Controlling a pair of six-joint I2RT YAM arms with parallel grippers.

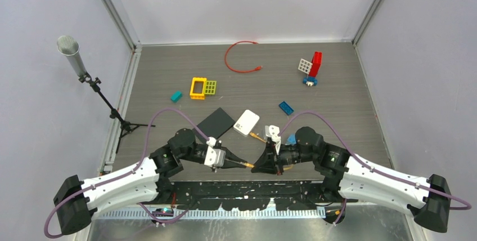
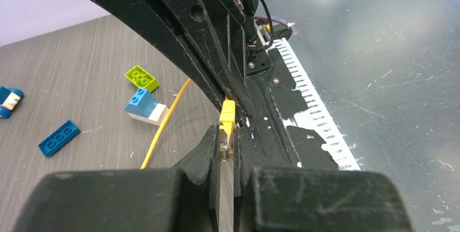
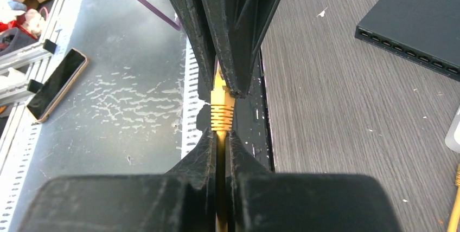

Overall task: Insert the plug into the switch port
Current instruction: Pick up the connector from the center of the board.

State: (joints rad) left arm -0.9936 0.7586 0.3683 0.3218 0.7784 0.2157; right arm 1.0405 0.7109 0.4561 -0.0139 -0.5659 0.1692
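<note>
The yellow cable's plug (image 2: 227, 115) hangs in the air near the table's front edge, between my two grippers. My left gripper (image 2: 229, 137) is shut on its clear tip, seen in the top view at the left gripper (image 1: 247, 164). From the opposite side, my right gripper (image 3: 221, 134) is shut on the yellow cable just behind the ribbed boot of the plug (image 3: 221, 110); the right gripper (image 1: 256, 168) nearly touches the left one. The black switch (image 1: 216, 121) lies flat behind them, and its row of ports faces the right wrist camera on the switch (image 3: 417, 20).
A white box (image 1: 246, 122) sits beside the switch, with the yellow cable (image 1: 259, 137) trailing past it. Further back lie a red cable (image 1: 236, 61), a yellow-green frame (image 1: 202, 87), loose bricks (image 1: 286, 107) and a red-white toy (image 1: 311, 69). A microphone stand (image 1: 90, 77) is at left.
</note>
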